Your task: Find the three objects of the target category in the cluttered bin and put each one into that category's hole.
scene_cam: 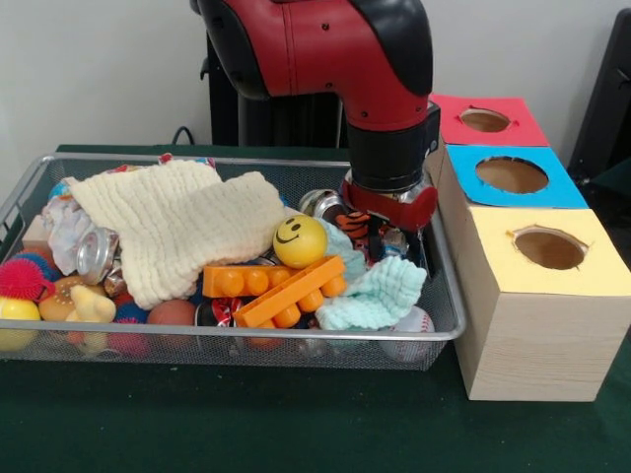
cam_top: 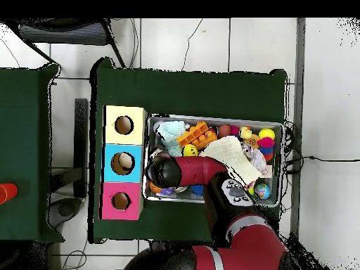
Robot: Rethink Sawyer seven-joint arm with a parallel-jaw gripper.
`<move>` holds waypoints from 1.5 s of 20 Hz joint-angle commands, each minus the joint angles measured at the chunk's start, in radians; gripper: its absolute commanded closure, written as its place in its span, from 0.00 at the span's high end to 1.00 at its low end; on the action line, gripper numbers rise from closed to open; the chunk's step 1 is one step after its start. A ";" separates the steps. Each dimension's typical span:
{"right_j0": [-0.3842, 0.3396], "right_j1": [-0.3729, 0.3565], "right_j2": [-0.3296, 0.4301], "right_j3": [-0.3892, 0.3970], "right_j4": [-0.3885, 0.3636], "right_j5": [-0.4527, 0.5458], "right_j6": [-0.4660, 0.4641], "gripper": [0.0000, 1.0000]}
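The wire-mesh bin [scene_cam: 296, 333] is full of mixed items. My gripper [scene_cam: 392, 236] is lowered into its right end, close to the box, among a tiger-striped toy and a silver can. Clutter hides its tips. In the overhead view only the red wrist [cam_top: 162, 172] shows above that spot. A whitish wrinkled piece [scene_cam: 65, 229] lies at the bin's left end; I cannot tell whether it is plastic or cloth. The light-blue-topped hole [scene_cam: 512, 175] is the middle one on the wooden box, and something pale shows inside this hole from above [cam_top: 125, 162].
A cream cloth [scene_cam: 173, 229], a yellow smiley ball [scene_cam: 299, 240], orange bricks [scene_cam: 276, 288], a mint cloth [scene_cam: 375, 294], silver cans [scene_cam: 96, 254] and balls fill the bin. The red-topped hole [scene_cam: 485, 120] and the yellow-topped hole [scene_cam: 549, 248] flank the blue one.
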State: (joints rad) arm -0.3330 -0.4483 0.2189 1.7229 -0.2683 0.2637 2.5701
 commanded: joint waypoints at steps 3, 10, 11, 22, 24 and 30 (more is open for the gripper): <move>0.001 0.123 0.072 -0.059 -0.002 0.111 -0.062 0.00; -0.009 -0.010 0.062 -0.003 0.025 0.194 -0.047 0.00; -0.020 -0.044 0.069 0.017 0.027 0.206 -0.052 0.00; -0.032 -0.319 0.052 0.062 0.032 0.400 -0.094 0.00; -0.028 -0.328 0.050 0.058 0.025 0.401 -0.087 0.00; 0.009 -0.353 0.043 0.081 0.033 0.387 -0.020 0.00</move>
State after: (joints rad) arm -0.3345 -0.7633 0.2253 1.7579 -0.2635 0.5823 2.5701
